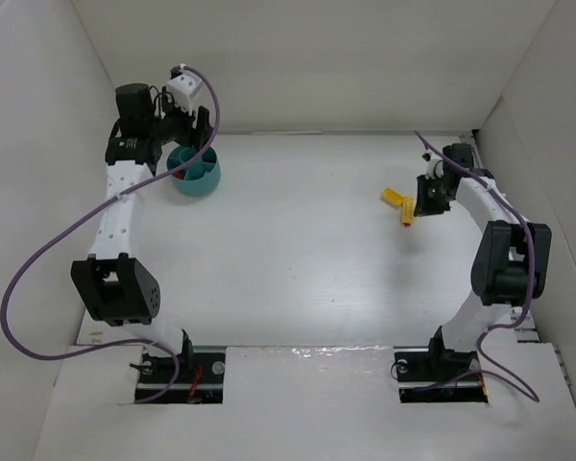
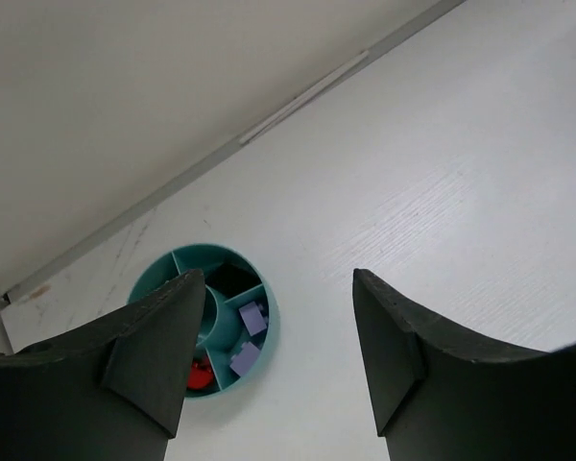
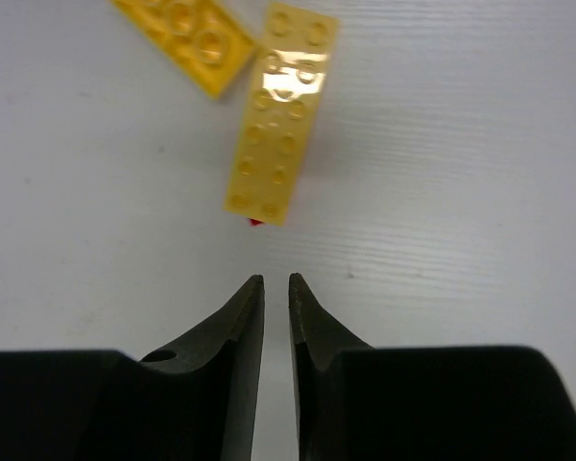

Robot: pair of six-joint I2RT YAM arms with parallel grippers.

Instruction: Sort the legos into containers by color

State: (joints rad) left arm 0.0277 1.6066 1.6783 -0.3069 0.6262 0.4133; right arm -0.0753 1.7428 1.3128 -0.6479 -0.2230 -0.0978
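The teal divided bowl (image 1: 194, 173) sits at the far left of the table. Two pale purple legos (image 2: 252, 318) lie in one of its compartments and a red lego (image 2: 200, 376) in the one beside it. My left gripper (image 2: 276, 288) hangs above and just right of the bowl, open, with nothing between its fingers (image 2: 394, 346). At the far right, two yellow legos (image 3: 280, 115) lie flat on the table, one long plate and one shorter (image 3: 187, 34). A speck of red (image 3: 256, 222) shows under the long plate's near end. My right gripper (image 3: 276, 279) is shut and empty, its tips just short of that plate.
White walls enclose the table on the left, right and back. The bowl (image 2: 173, 264) stands close to the back wall's edge strip (image 2: 302, 101). The left arm's purple cable (image 1: 38, 259) loops out to the left.
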